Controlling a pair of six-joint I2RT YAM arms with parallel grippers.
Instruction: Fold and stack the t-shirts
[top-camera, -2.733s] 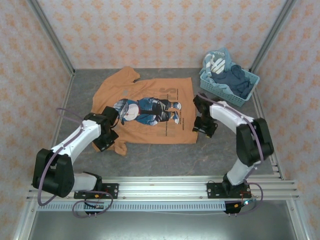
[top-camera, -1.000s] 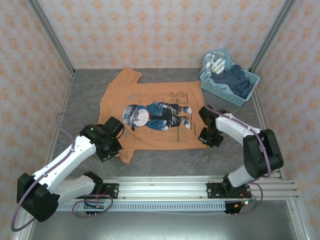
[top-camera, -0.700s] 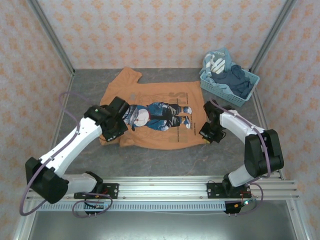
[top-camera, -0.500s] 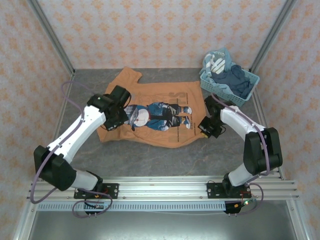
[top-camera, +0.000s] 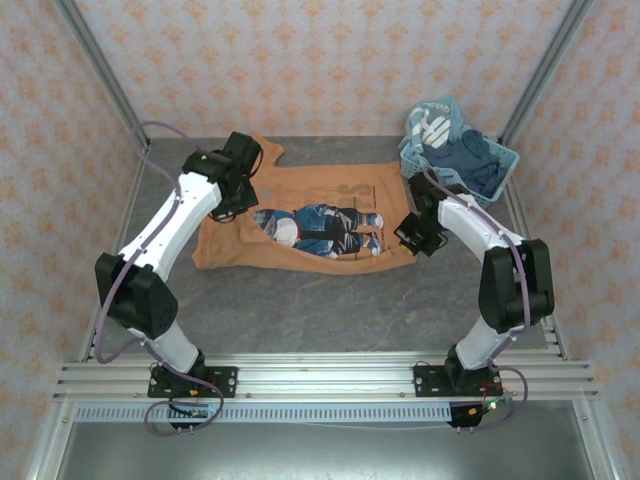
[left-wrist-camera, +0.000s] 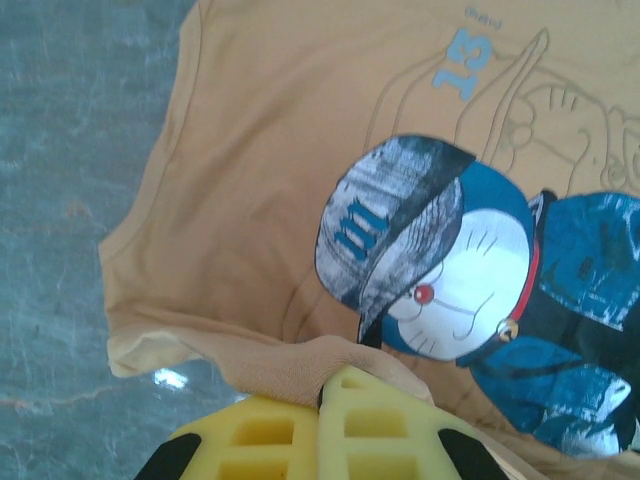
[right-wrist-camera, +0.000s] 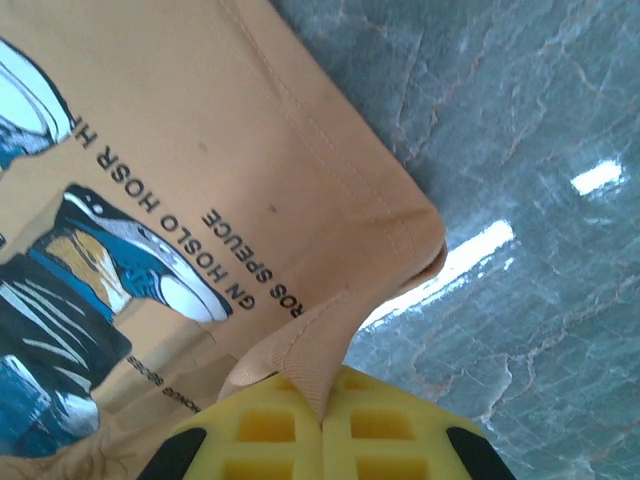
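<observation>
Shirt (top-camera: 320, 190) first: it lies spread across the far middle of the surface (top-camera: 330, 300), toward 12 o'clock from the arm bases. My left hand (left-wrist-camera: 325, 398) is at the shirt's 9 o'clock end, its pads pressed together on a bunched pleat of orange cloth beside the cartoon's cap. My right hand (right-wrist-camera: 322, 405) is at the 3 o'clock end, pinching the hem corner. That corner peaks up out of the pads while the hem beyond it lies on the surface. The basket (top-camera: 452, 186) sits just off the shirt at 2 o'clock.

I read this as the lengthwise fold, with the near edge to be carried toward 12 o'clock. To do it well I'd move both hands together at one height and one pace, so the cloth between them is taut and the crease runs straight from 9 to 3 o'clock. I'd hold low enough that the layer rolls over rather than dragging the whole shirt. I'd let go only once the edge lies flat on the body. The left pinch looks thick and may hold more than one layer, so I'd watch for that.

The shirt is soft orange-brown cotton. A blue-and-white cartoon figure (top-camera: 318, 228) lies along its length, with a blue number by the cap and dark lettering near the hem. One sleeve (top-camera: 262, 150) pokes out at 11 o'clock.
</observation>
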